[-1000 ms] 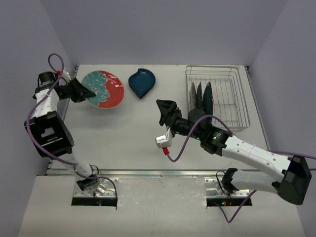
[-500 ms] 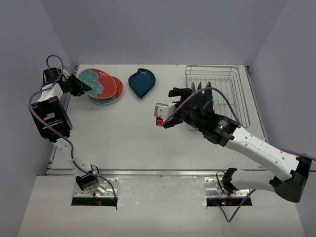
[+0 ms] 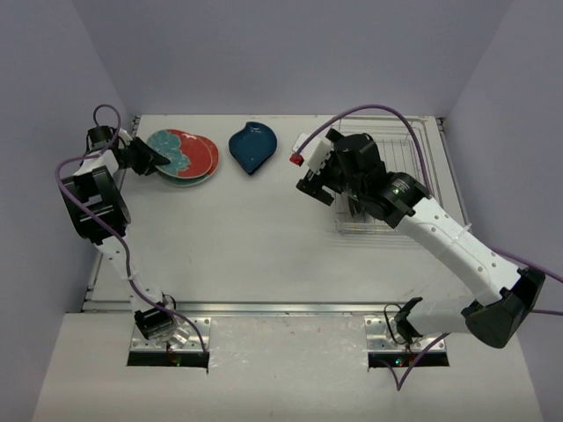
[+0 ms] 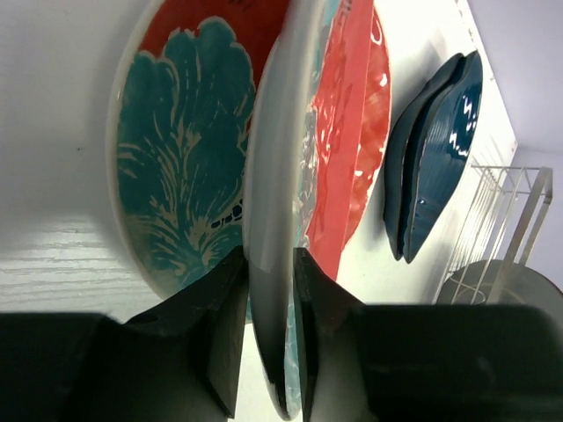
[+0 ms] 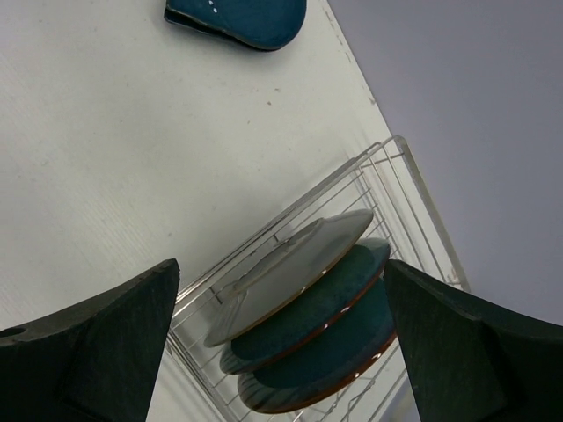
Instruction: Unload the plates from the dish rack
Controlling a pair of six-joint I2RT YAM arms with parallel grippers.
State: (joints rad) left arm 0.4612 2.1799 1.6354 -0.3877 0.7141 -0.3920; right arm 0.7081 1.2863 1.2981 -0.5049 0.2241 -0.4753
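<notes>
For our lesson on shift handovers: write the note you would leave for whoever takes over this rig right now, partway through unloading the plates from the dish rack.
Left gripper: shut on the rim of the upper red-and-teal plate, which sits over a similar lower plate at the far left of the table.
Right gripper: open, empty, over the dish rack, facing the three racked plates.
Done: four pieces out, counting the two stacked blue leaf dishes lying on the table.
Left: release the held plate, then unload the three from the rack.
</notes>
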